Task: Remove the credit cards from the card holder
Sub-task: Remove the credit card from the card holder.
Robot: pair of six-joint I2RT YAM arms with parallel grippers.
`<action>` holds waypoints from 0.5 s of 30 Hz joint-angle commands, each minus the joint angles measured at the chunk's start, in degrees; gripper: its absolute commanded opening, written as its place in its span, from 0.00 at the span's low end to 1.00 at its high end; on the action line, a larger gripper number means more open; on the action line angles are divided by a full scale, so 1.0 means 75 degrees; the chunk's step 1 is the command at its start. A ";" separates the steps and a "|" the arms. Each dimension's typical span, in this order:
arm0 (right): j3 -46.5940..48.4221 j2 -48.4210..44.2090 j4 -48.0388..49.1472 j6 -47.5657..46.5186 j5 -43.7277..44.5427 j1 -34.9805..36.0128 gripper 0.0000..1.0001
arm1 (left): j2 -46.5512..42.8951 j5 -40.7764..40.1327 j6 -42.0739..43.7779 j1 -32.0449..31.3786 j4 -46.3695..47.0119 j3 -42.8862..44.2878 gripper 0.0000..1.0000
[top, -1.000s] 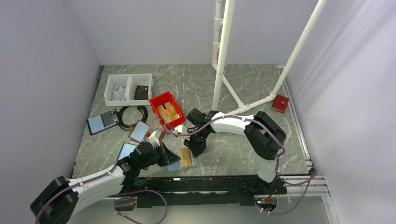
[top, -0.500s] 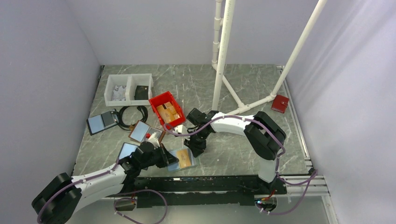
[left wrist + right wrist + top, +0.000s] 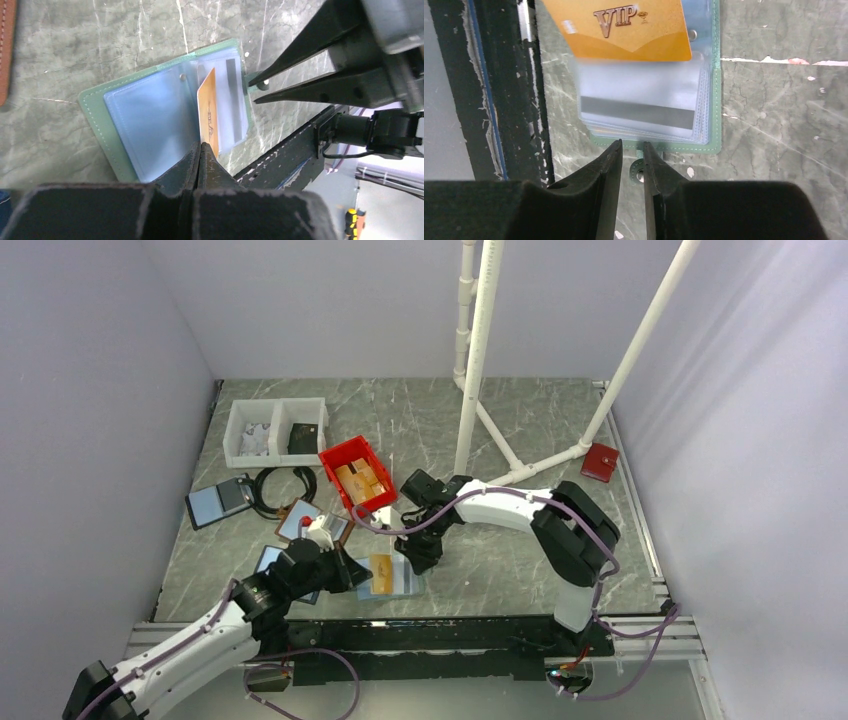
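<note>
The card holder (image 3: pixel 404 583), teal-edged with pale blue clear pockets, lies open near the table's front edge. My left gripper (image 3: pixel 360 575) is shut on the near end of an orange credit card (image 3: pixel 208 107), which stands on edge over the holder's fold (image 3: pixel 145 115). In the right wrist view the same orange card (image 3: pixel 624 27) reads "VIP". A pale card with a dark stripe (image 3: pixel 639 112) sits in a pocket of the holder (image 3: pixel 716 100). My right gripper (image 3: pixel 631 145) is narrowly open, its tips at the holder's edge astride the small snap tab (image 3: pixel 638 171).
A red bin (image 3: pixel 357 475) of cards stands behind the holder. Further left are a white two-part tray (image 3: pixel 277 430), a black cable ring (image 3: pixel 280 490), a brown-edged folder (image 3: pixel 305 522) and a navy-edged one (image 3: pixel 268 560). White pipes (image 3: pixel 475 390) rise at the back; a black rail (image 3: pixel 450 635) borders the front.
The orange card has moved left off the right panel and tipped onto its edge in my left gripper. The left arm has swung round. The right gripper has stayed put.
</note>
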 commanded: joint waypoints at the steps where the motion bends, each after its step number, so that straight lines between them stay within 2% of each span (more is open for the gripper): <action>1: 0.0083 -0.0744 -0.0191 -0.0466 -0.0414 -0.0026 0.26 | -0.0309 -0.0105 0.0881 0.0042 -0.0581 0.0374 0.00; 5: 0.0069 -0.1043 -0.0276 -0.0624 -0.0695 -0.0101 0.30 | -0.0269 0.0048 0.1345 0.0036 -0.0492 0.0526 0.00; 15: 0.0176 -0.1395 -0.0583 -0.0929 -0.1242 -0.0471 0.33 | 0.0099 0.0339 0.1946 0.0045 -0.0064 0.0854 0.00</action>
